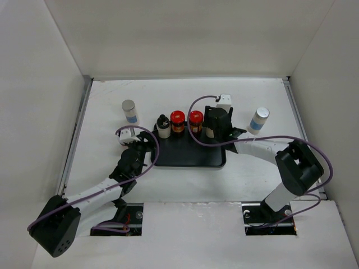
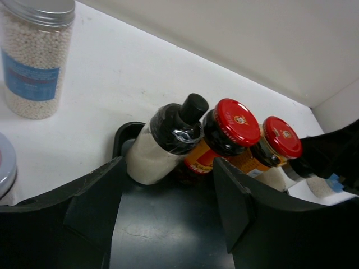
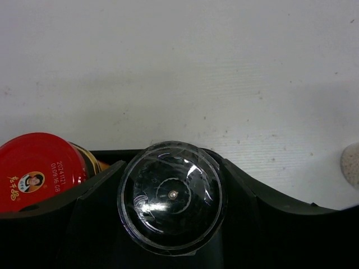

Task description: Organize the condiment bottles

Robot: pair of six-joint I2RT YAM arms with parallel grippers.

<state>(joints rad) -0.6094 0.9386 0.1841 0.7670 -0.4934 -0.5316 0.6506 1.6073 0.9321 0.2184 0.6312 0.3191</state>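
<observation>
Grey-lidded jar (image 3: 170, 196): upright, long axis vertical, at the right end of the row along the far rim of the tray (image 1: 190, 158), just beside a red-lidded jar (image 3: 33, 171); I cannot tell whether its base rests on the tray
Right gripper (image 1: 215, 126): directly above the jar, opening around its lid
Coming move: likely a straight lift, so as not to tip the jar
Loose silver-capped jar (image 1: 258, 120): off the tray towards the desk's right edge, nearer the right arm
Other silver-capped jar (image 1: 129, 111): towards the far-left corner, nearer the left arm
Left gripper (image 1: 140, 143): released and holding nothing, at the tray's left rim
</observation>
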